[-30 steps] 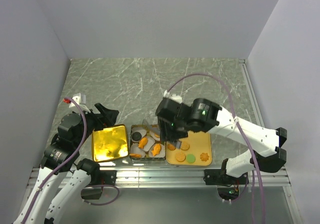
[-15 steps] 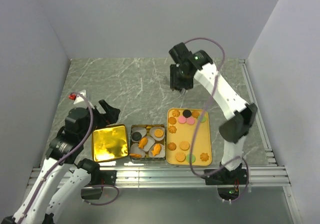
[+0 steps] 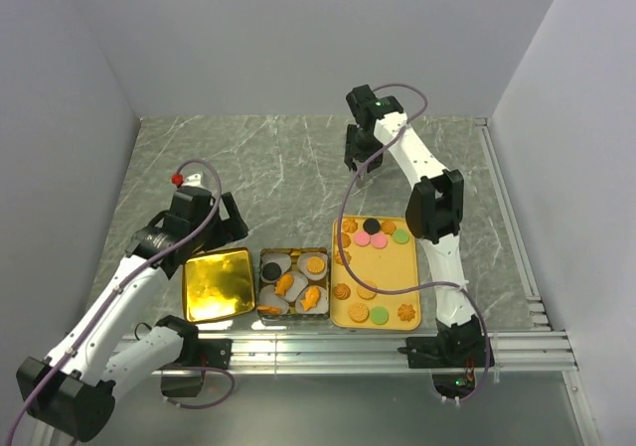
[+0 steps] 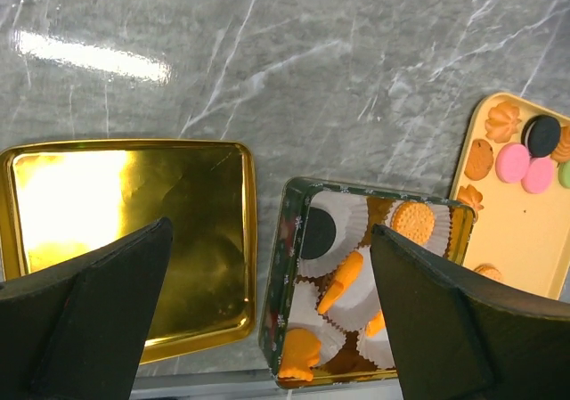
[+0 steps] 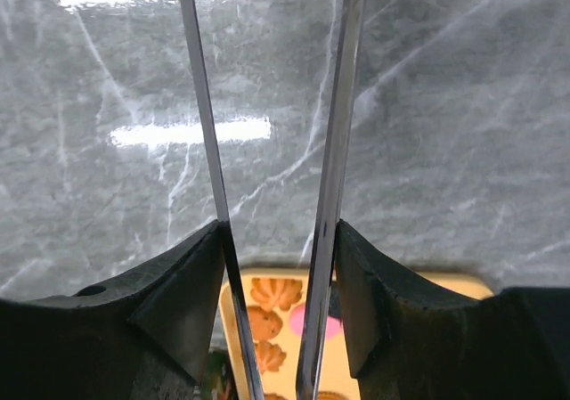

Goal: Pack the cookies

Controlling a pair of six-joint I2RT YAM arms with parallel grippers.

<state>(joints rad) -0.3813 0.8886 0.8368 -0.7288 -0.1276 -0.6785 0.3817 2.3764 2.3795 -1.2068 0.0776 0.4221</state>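
Note:
Several cookies [image 3: 363, 238] lie on a yellow tray [image 3: 396, 269]: golden, pink, black and green. More cookies [image 3: 316, 264] sit in white paper cups inside a patterned tin [image 3: 261, 283]. My right gripper [image 3: 360, 163] is far back over bare table, holding metal tongs [image 5: 331, 151] whose blades stand apart with nothing between them. In the right wrist view my gripper [image 5: 276, 311] looks down at tray cookies [image 5: 276, 293]. My left gripper [image 3: 224, 227] is open and empty. In the left wrist view it [image 4: 272, 329] hovers by the back edge of the gold lid, with an orange cookie [image 4: 341, 280] and a golden one [image 4: 413, 222] nearby.
A gold lid [image 3: 217, 284] lies upside down left of the tin and shows in the left wrist view [image 4: 134, 204]. The tray's left end [image 4: 517, 231] with pink cookies [image 4: 512, 162] shows there too. Grey walls close in the marble table on three sides.
My right arm has swung down and away from the tray to the far back of the table, tongs still in it. My left gripper has shifted slightly right, toward the tin.

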